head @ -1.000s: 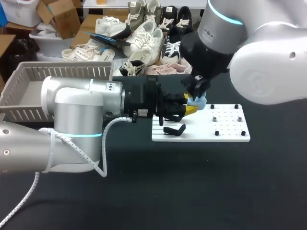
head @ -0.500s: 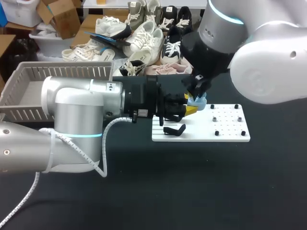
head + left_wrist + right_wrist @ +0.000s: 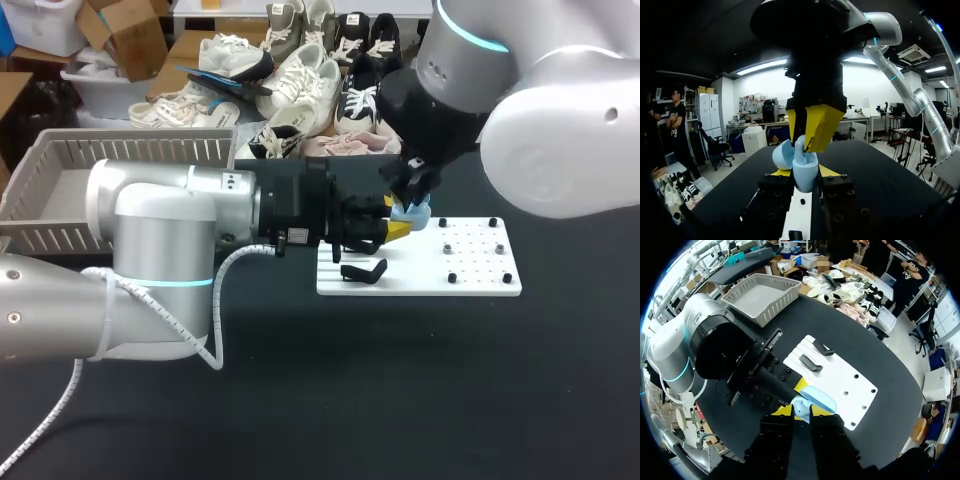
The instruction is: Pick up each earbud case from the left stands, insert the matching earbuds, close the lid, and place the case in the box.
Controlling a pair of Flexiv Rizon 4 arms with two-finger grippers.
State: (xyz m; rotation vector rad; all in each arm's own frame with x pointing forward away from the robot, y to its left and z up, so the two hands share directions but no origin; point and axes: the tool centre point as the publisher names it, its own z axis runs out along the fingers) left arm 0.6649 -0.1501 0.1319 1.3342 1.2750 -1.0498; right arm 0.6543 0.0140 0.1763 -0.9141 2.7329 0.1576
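Note:
A light blue earbud case (image 3: 805, 176) stands upright between the yellow tips of my left gripper (image 3: 804, 171), which is shut on its body; its lid (image 3: 781, 155) hangs open to one side. From above, my right gripper (image 3: 804, 142) points down into the open case, its yellow fingers closed around a small light blue earbud (image 3: 799, 145). In the head view the two grippers meet over the white stand board (image 3: 420, 272), left gripper (image 3: 397, 229) below right gripper (image 3: 411, 192), with the case (image 3: 415, 213) between them. The right wrist view shows the case (image 3: 814, 401) just ahead of its own gripper (image 3: 801, 412).
Two black stands (image 3: 363, 272) sit on the board's left part, with small black pegs (image 3: 478, 250) on its right part. A grey slatted basket (image 3: 60, 190) stands at the table's far left. Shoes lie along the back edge (image 3: 300, 90).

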